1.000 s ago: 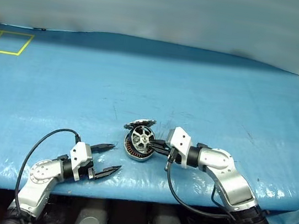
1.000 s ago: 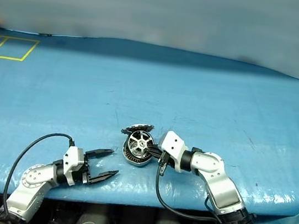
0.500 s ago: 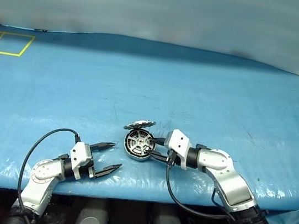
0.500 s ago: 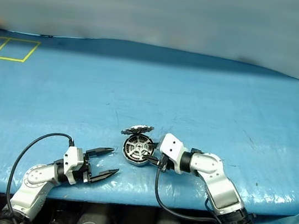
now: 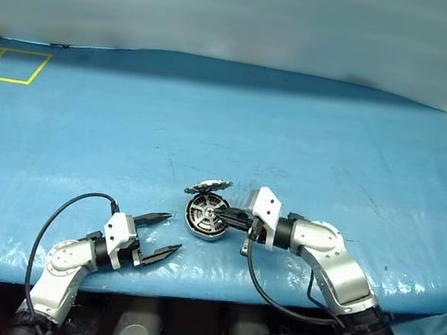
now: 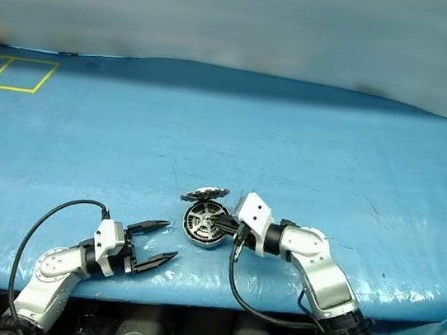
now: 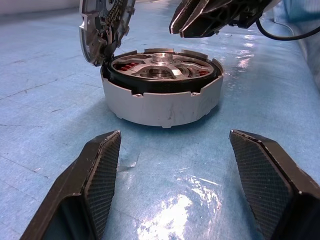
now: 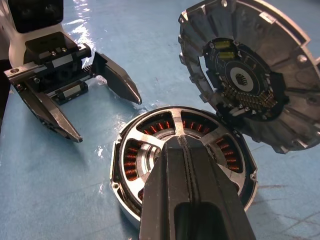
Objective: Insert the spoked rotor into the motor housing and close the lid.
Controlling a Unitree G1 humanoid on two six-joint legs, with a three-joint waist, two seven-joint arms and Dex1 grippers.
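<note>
The motor housing (image 7: 162, 102) is a squat round puck of matt silver-grey metal with a notched rim, resting on the blue, slightly wrinkled and glossy table cover (image 5: 310, 146) near its front edge. Copper-brown windings show inside its wall. The spoked rotor (image 8: 175, 131), bright machined silver with flat spokes and a raised central hub, sits inside the housing, its top about level with the rim. The lid (image 8: 252, 75) stands open at the housing's far rim, tilted upward; its inner face is dark grey with radial ribs and a small circuit area at the centre (a row of fine contacts is visible there).

The right gripper (image 8: 182, 145) has its two black fingers pressed together with no gap and nothing between them. Its tip lies over the rotor's hub, above the open housing; whether it actually touches the metal cannot be told.

The left gripper (image 7: 175, 165) is spread wide and holds nothing. Its fingers (image 7: 102, 170) carry finely cross-hatched pads. It sits low over the cover just to the left of the housing, pointing at it, clear of its wall.
</note>
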